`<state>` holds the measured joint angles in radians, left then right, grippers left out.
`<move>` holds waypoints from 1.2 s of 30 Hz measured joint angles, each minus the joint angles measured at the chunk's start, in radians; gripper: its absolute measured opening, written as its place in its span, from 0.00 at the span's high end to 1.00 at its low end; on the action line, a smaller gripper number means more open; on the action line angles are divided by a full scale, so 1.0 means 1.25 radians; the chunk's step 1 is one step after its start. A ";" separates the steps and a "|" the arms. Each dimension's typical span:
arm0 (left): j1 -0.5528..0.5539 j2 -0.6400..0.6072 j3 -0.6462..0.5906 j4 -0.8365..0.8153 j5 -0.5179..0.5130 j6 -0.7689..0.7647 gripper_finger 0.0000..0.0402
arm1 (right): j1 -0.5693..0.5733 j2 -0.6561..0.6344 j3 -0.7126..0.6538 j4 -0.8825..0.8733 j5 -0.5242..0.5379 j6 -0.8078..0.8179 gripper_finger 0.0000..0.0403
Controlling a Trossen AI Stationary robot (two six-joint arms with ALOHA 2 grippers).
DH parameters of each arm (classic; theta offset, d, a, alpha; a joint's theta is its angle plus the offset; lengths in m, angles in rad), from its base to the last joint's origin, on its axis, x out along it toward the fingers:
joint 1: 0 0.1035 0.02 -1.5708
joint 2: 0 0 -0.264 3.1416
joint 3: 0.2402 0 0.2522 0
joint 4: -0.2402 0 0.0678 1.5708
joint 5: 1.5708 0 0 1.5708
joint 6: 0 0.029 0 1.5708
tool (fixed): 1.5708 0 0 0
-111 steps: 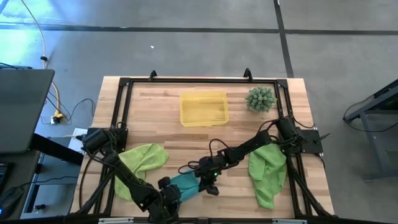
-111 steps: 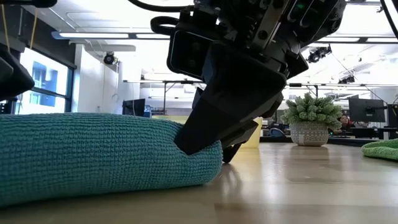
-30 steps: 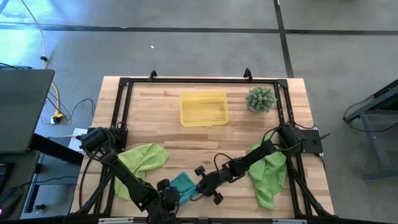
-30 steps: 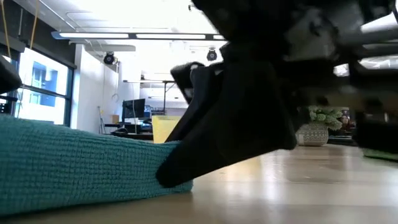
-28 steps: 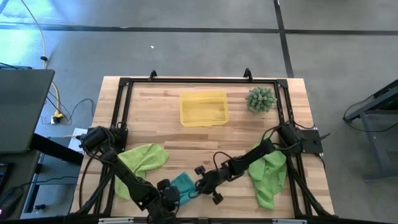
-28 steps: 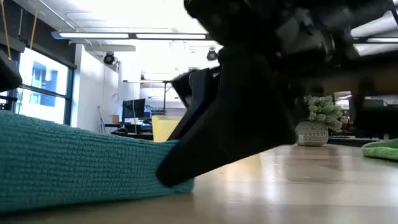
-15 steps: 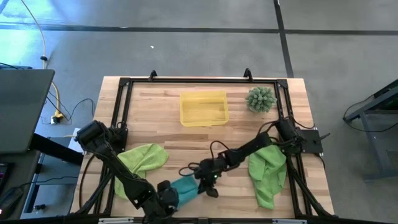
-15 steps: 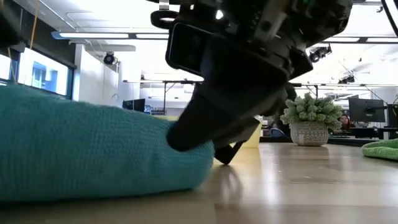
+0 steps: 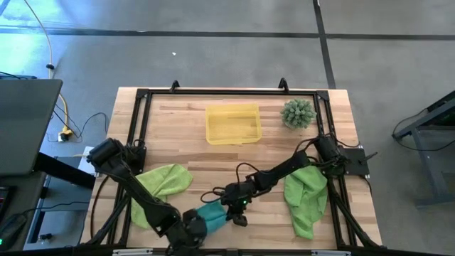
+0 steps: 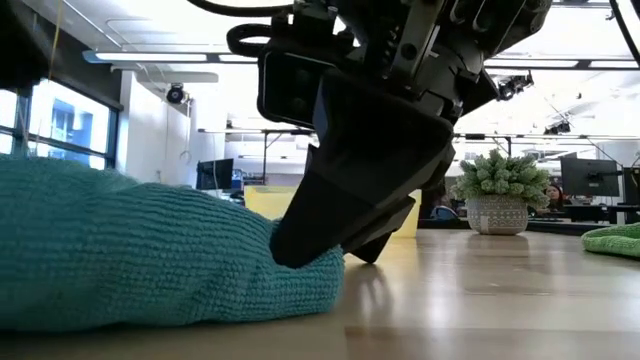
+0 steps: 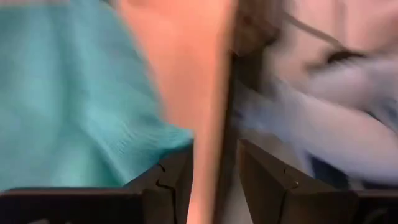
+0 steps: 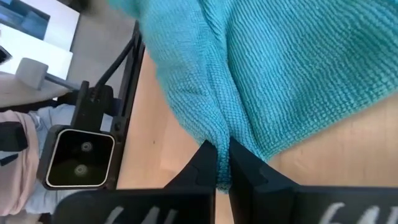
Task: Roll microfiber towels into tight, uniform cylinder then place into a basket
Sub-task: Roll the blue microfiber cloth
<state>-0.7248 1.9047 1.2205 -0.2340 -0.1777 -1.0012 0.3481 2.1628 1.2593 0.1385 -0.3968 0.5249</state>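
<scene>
Teal towel (image 9: 212, 211) is mostly hidden from you in the high view: the left gripper (image 9: 190, 226) and right gripper (image 9: 233, 206) cover both its ends at the lower centre of the frame. In the low view its left end runs off the frame. Its long axis slants from lower left up to the right across the wooden table (image 9: 185, 135). The right gripper's fingers are pressed together on a pinched fold at the cloth's right end. The left gripper's fingers stand parted in its wrist view, with the teal cloth just beside one finger; you cannot tell whether they grip it. Compared with a second ago, the right gripper is still on the towel. Two lime-green towels (image 9: 165, 181) lie apart; the yellow basket (image 9: 232, 124) sits upper centre.
</scene>
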 joint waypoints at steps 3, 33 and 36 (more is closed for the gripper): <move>-0.017 -0.017 0.001 -0.009 0.065 -0.038 0.72 | 0.000 0.000 0.000 -0.002 0.005 -0.002 1.00; -0.021 0.094 0.019 -0.051 -0.188 -0.048 0.81 | 0.005 -0.001 0.000 0.011 0.046 -0.069 0.98; -0.023 0.117 0.020 -0.042 -0.178 -0.081 0.84 | 0.005 0.000 0.000 0.022 0.047 -0.090 0.92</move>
<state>-0.7537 2.0506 1.2452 -0.2871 -0.4003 -1.1026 0.3543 2.1623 1.2594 0.1663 -0.3380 0.4119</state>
